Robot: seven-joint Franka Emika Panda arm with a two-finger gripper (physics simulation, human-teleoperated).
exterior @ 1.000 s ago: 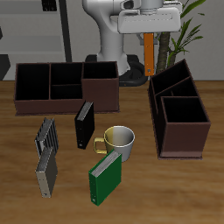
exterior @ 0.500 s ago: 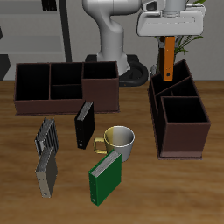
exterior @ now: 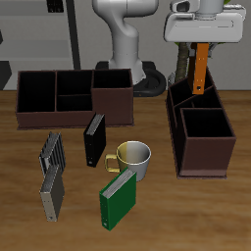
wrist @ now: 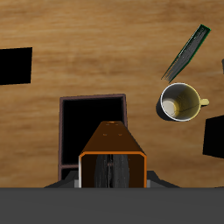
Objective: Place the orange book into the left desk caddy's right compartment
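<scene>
Jaws [exterior: 200, 46] clamped on upright orange book [exterior: 200, 71]

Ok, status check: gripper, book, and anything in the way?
Gripper shut on the orange book, book hanging upright. Above the left desk caddy, over its smaller slots, short of the right compartment. Nothing in the way.

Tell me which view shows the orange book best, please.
The exterior view: there the orange book hangs upright from the gripper, its whole narrow length visible above the left desk caddy. The wrist view shows only its end, looking down along it, so its length is hidden.
</scene>
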